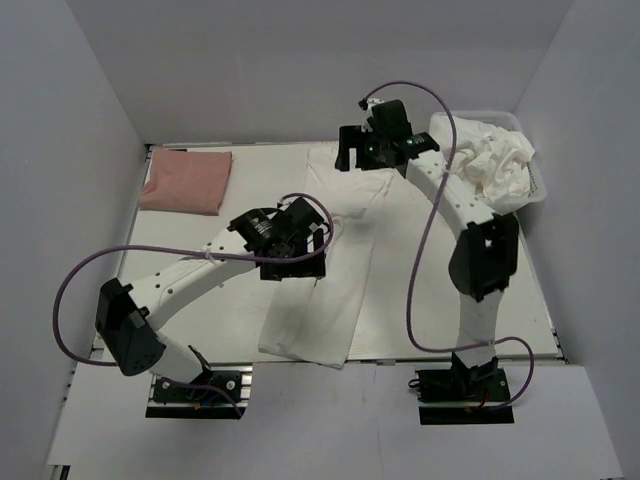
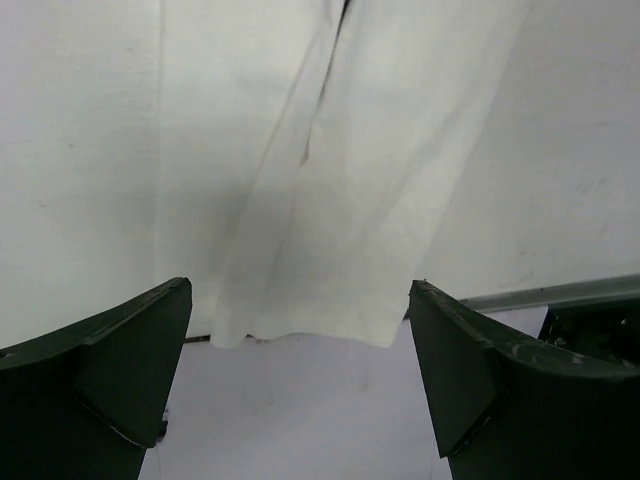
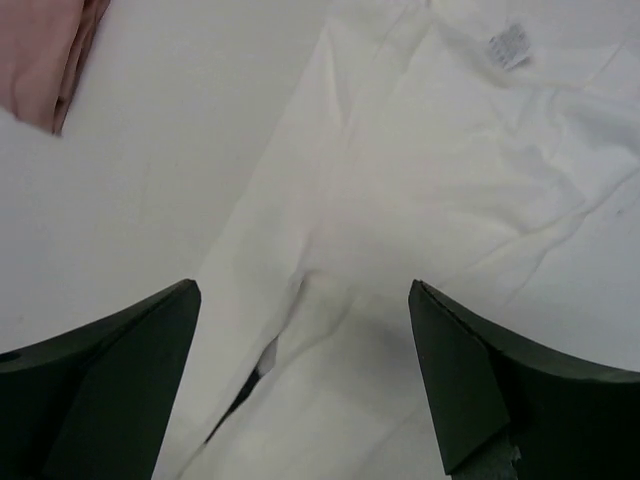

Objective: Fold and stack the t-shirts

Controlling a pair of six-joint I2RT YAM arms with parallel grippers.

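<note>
White t-shirt (image 1: 330, 290) lies mid-surface (image 1: 260, 175) as a long narrow strip, sides already folded in. It runs from the far edge to the near edge, and the hem hangs just over the near edge in the left wrist view (image 2: 340, 180). The collar end with its neck label (image 3: 508, 45) is at the far edge.

Left pincer (image 1: 295, 265) hovers over the middle of the strip, jaws spread, holding nothing (image 2: 300, 290). Right pincer (image 1: 362, 150) hovers over the collar end, also released and empty (image 3: 305, 290).

Pink folded shirt (image 1: 186, 182) sits at the far-left corner. Basket (image 1: 538, 188) at the far-right corner holds a crumpled pile of white shirts (image 1: 495, 160).

Step in hand, my read: the crosswise fold, end to end.
- Pinch all layers at one end, one pincer per corner, not just the top ply.
- A loose seam gap shows along the strip's centre, so grip outboard of it or the flaps will open.
- Lift low and carry straight along the strip so the edges line up.
- Lay it down before letting go.

Risk: the overhanging hem snags on the surface lip.

Afterwards the shirt goes onto the pink one.
</note>
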